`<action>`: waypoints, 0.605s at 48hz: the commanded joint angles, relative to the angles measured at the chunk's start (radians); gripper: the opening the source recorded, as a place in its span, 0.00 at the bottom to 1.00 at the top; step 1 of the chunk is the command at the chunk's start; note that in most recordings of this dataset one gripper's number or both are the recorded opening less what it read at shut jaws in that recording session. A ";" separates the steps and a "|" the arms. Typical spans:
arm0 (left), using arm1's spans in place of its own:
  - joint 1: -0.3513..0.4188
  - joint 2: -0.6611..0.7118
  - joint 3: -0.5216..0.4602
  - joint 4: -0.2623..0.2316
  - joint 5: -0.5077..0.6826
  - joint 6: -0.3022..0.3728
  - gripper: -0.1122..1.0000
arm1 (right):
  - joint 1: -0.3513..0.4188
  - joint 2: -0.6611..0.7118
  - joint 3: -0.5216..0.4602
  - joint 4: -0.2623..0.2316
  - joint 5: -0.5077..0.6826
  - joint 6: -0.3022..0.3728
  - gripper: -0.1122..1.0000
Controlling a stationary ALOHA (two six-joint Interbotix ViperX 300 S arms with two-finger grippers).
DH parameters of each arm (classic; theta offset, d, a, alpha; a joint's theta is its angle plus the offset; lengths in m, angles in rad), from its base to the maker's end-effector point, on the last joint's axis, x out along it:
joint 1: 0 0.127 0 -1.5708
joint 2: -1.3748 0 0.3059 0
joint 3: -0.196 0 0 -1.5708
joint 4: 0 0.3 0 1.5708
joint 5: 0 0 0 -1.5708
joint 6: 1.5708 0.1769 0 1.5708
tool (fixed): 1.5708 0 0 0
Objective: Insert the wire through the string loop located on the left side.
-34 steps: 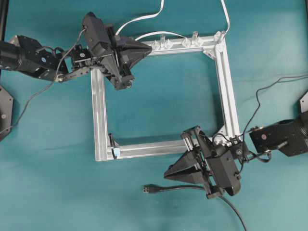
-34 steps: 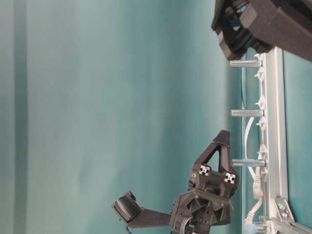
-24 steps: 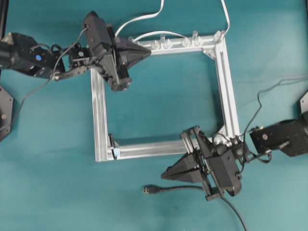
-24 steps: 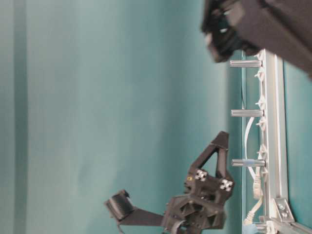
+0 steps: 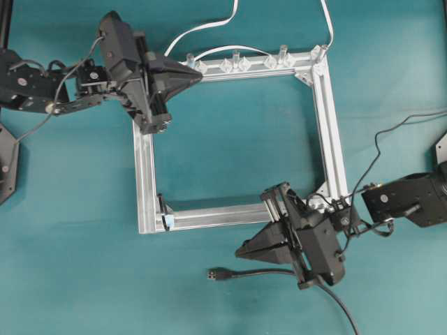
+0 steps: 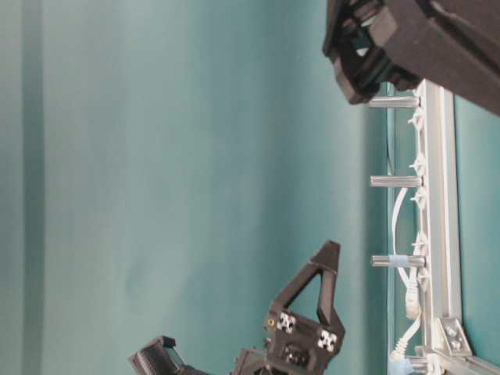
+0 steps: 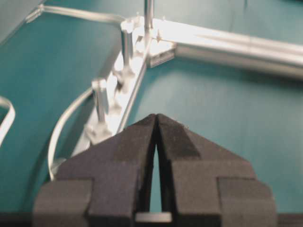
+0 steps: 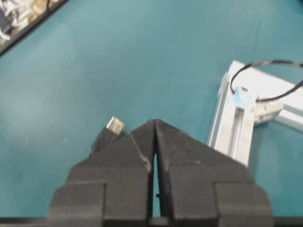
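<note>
The wire [image 5: 258,273] is a thin black cable lying on the teal table below the frame, its plug [image 5: 216,274] pointing left. In the right wrist view the plug's metal tip [image 8: 115,125] peeks out left of my fingers. The string loop [image 8: 265,80] is a thin dark ring with a light-blue tag [image 5: 167,221] at the frame's lower left corner. My right gripper [image 5: 239,250] is shut and empty, hovering just above the wire, right of the plug. My left gripper [image 5: 200,72] is shut and empty over the frame's top left corner.
A square aluminium frame [image 5: 327,118] lies flat on the table. Clear plastic clips [image 5: 234,64] and short posts stand along its top bar. White cables [image 5: 202,28] run off the back edge. A thin black lead [image 5: 391,125] trails from the right arm.
My left arm has drawn back to the left and up, its gripper now at the frame's top left corner. My right gripper has stayed in place above the wire.
</note>
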 commanded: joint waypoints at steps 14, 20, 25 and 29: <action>-0.020 -0.104 0.012 0.003 0.143 0.002 0.41 | 0.000 -0.032 -0.034 0.003 0.084 0.003 0.11; -0.020 -0.120 0.015 0.003 0.155 0.002 0.62 | 0.000 -0.032 -0.034 0.011 0.089 0.003 0.35; -0.023 -0.124 0.017 0.003 0.163 0.002 0.57 | 0.000 -0.032 -0.031 0.029 0.086 0.003 0.63; -0.026 -0.127 0.014 0.003 0.179 0.002 0.62 | 0.000 -0.032 -0.029 0.034 0.087 0.003 0.83</action>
